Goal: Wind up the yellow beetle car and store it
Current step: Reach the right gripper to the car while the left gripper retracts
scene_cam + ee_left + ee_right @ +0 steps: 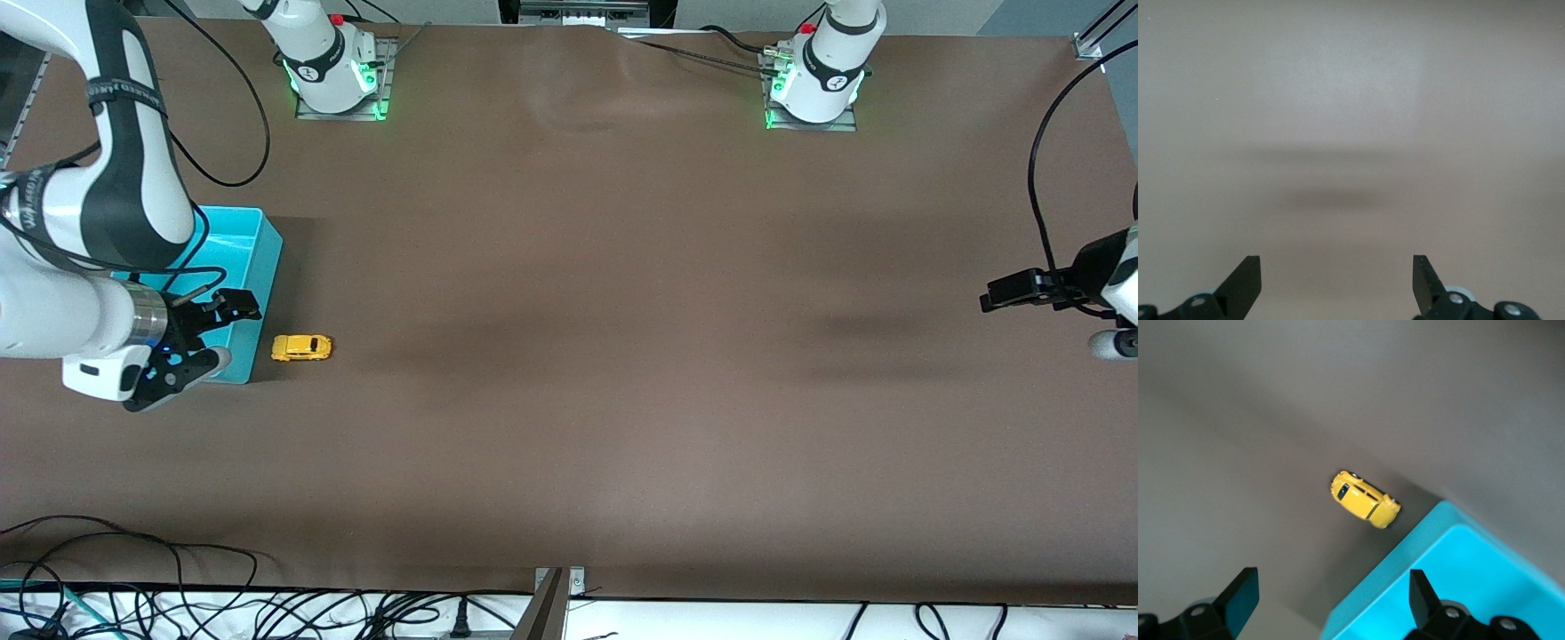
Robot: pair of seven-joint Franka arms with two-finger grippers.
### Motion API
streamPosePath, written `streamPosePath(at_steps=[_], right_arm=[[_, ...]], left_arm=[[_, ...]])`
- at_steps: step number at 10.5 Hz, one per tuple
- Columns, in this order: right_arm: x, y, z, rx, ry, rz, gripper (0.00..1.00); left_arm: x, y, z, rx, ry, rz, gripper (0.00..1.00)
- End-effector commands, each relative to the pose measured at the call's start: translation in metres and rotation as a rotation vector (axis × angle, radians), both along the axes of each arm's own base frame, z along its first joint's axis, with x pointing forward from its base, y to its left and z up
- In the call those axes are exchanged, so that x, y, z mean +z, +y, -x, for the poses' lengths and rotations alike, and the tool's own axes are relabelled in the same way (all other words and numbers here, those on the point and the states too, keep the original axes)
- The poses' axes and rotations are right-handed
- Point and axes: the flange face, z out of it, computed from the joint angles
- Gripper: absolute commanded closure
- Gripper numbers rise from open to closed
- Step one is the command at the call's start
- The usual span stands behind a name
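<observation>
The yellow beetle car [301, 348] stands on its wheels on the brown table, close beside the teal bin [264, 233] and toward the right arm's end. In the right wrist view the car [1366, 500] lies just off the bin's corner [1451, 560]. My right gripper [228, 335] hangs open and empty over that corner of the bin, one fingertip over the bin and the other over the table; the car is a short way off it. My left gripper [1337, 267] waits open over bare table at the left arm's end, holding nothing.
The two arm bases [333, 67] [822, 76] stand at the table's edge farthest from the front camera. Loose cables [178, 596] run along the nearest edge. A black cable [1036, 178] hangs by the left arm.
</observation>
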Motion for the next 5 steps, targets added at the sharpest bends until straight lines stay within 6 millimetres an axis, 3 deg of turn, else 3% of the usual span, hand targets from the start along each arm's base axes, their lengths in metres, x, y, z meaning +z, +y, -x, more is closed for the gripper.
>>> streamPosePath(at_steps=[1, 5], right_arm=[[-0.054, -0.013, 0.025, 0.276, -0.073, -0.045, 0.00], [-0.099, -0.007, 0.076, 0.468, -0.155, -0.054, 0.00]], left_arm=[[0.019, -0.001, 0.009, -0.027, -0.018, 0.016, 0.00], [0.018, 0.000, 0.009, -0.022, -0.018, 0.015, 0.00]])
